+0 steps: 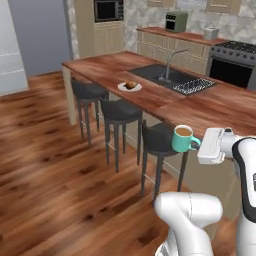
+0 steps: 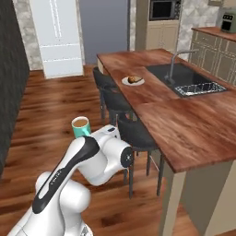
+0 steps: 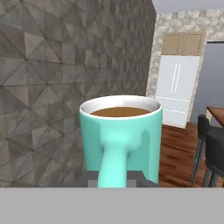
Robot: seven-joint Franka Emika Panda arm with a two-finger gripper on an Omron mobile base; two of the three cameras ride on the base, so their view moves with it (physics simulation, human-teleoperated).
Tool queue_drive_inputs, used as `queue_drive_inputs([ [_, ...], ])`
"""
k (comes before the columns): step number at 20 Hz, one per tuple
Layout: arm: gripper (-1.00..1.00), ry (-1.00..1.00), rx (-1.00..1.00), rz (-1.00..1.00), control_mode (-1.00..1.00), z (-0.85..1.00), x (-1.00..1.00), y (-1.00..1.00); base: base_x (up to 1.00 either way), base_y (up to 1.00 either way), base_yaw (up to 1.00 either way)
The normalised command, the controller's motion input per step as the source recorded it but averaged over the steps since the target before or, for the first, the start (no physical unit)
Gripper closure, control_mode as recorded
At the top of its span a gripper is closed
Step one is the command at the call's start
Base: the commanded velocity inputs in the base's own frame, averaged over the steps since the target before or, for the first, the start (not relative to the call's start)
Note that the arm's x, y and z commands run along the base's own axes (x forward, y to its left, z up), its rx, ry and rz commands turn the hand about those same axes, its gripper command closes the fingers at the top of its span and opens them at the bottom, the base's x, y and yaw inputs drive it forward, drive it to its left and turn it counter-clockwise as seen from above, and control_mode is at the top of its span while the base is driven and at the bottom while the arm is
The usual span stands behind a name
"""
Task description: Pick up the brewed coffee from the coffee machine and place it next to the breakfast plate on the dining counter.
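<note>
Brewed coffee (image 3: pixel 120 135) right at my hand camera, upright — gripper (image 1: pixel 200 145) clamped on its handle, mug carried clear of machine. Pickup done, I judge. Left: breakfast plate (image 1: pixel 129 87) well ahead on dining counter (image 1: pixel 220 107) — set mug beside it.

The arm is bent at the elbow, its hand (image 1: pixel 199 145) held level, fingers clamped together.

Smooth glossy teal mug (image 3: pixel 120 135); polished reddish wood-grain dining counter (image 1: pixel 220 107); matt dark stools (image 1: pixel 120 111).
</note>
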Motion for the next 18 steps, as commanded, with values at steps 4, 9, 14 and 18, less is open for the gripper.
queue_drive_inputs([
  [4,1.0,0.0,0.0,0.0,1.0,0.0,0.0,0.0,0.65,1.0,-0.39],
  [9,1.0,0.0,0.0,0.0,1.0,0.0,0.0,0.0,0.66,1.0,-0.41],
  [14,1.0,0.0,0.0,0.0,1.0,0.0,0.0,0.0,0.77,1.0,-0.46],
  [18,1.0,0.0,0.0,0.0,1.0,0.0,0.0,0.0,0.74,1.0,-0.47],
])
